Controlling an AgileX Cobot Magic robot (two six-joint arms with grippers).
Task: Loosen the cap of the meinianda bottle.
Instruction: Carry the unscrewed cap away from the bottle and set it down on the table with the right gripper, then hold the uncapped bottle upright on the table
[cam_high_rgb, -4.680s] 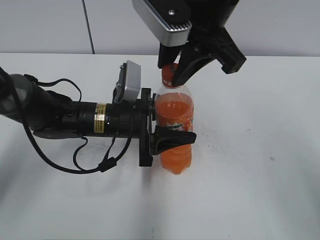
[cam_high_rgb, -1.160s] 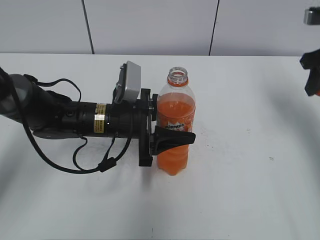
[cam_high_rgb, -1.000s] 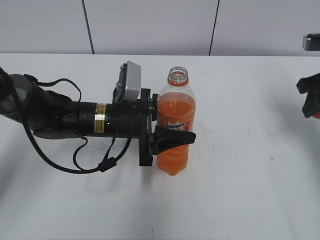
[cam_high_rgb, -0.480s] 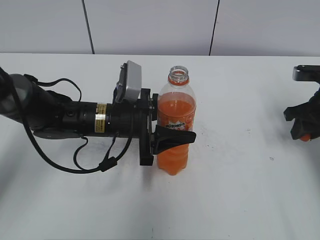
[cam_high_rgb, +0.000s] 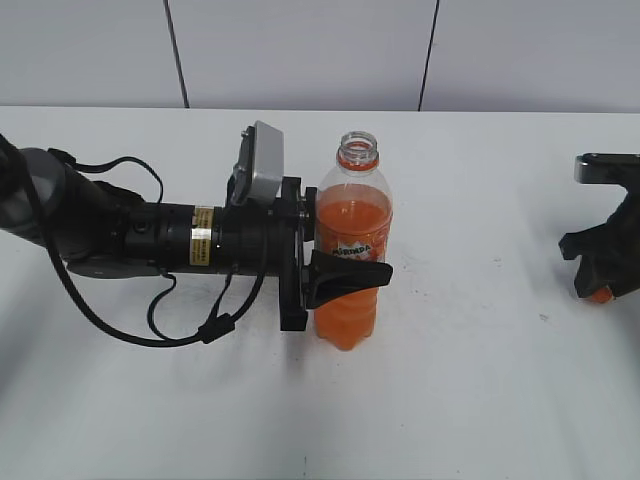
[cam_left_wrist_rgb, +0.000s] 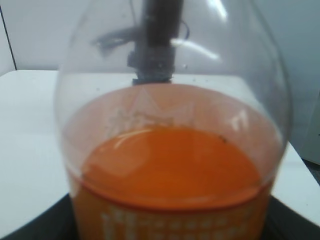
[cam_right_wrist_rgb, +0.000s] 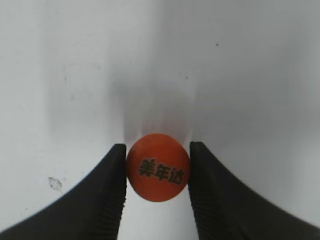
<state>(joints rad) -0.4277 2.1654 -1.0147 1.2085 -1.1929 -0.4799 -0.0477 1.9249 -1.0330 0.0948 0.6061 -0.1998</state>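
The meinianda bottle (cam_high_rgb: 350, 250) stands upright mid-table, orange drink inside, its neck open and bare down to the orange ring. My left gripper (cam_high_rgb: 322, 272) is shut on its label band from the left. The bottle fills the left wrist view (cam_left_wrist_rgb: 170, 165). The small orange cap (cam_high_rgb: 601, 295) is off the bottle, held between the fingers of my right gripper (cam_high_rgb: 598, 282) low over the table at the far right. In the right wrist view the cap (cam_right_wrist_rgb: 158, 167), black print on top, sits pinched between both black fingers (cam_right_wrist_rgb: 158, 172).
The white table (cam_high_rgb: 470, 400) stretches around the bottle. A grey wall with panel seams stands behind. The left arm and its black cables (cam_high_rgb: 150, 300) lie across the table's left half.
The right gripper, earlier shut on the cap at the bottle's top, carried the cap off to the far right and has sunk lower toward the table. The left gripper and bottle have not moved.
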